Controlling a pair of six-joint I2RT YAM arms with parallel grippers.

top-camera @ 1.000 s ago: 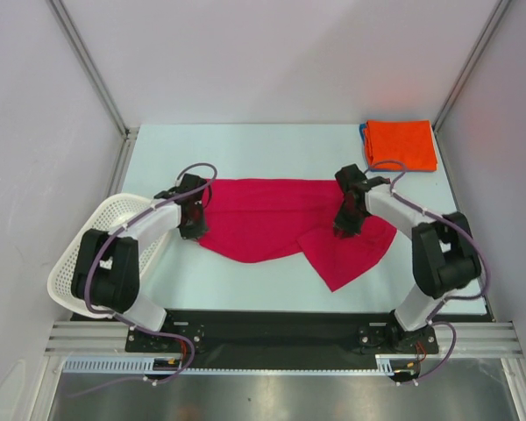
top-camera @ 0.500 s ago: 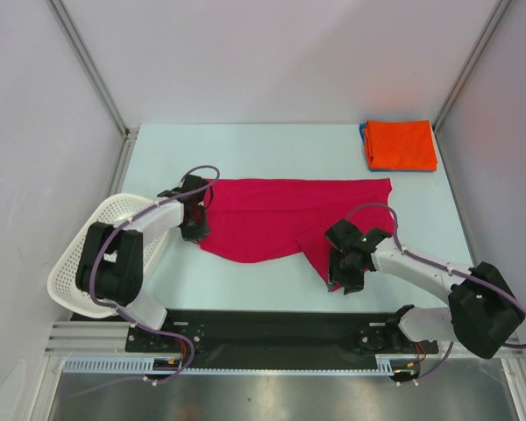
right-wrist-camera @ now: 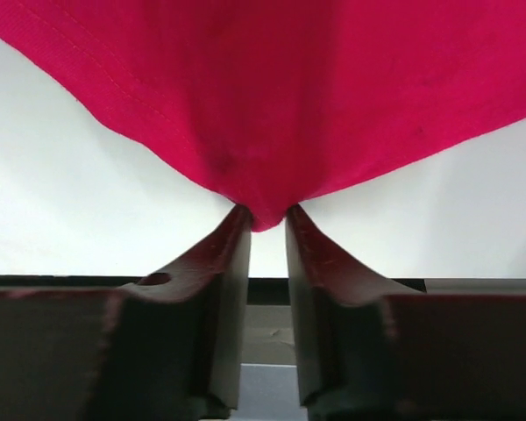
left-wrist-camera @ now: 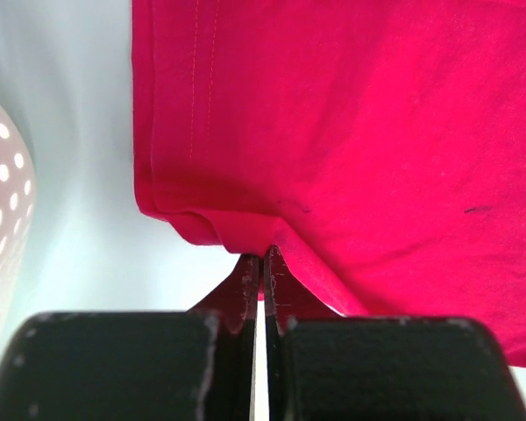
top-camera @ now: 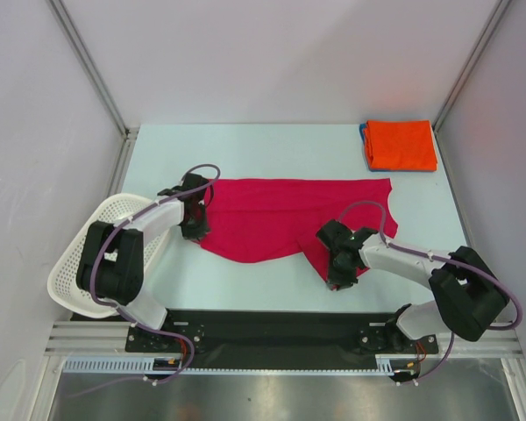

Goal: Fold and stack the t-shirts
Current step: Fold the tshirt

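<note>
No writing, label, brand, number or sign can be read anywhere

Crimson t-shirt (top-camera: 272, 219): plain cloth, spread mostly flat. You have it running from your left gripper (top-camera: 196, 233) across to your right gripper (top-camera: 337, 277). Its stitched left edge gathers into a small pleat nipped between the left jaws, which stand pressed together. Its near right corner lies folded over as a flap and tapers to a point between the right jaws, which are still closing on it.

Orange t-shirt (top-camera: 401, 145): folded to a neat rectangle, well beyond your right jaws and clear of both pairs.

Blue t-shirt (top-camera: 366, 143): you see only a thin edge under the orange one's left side.
</note>
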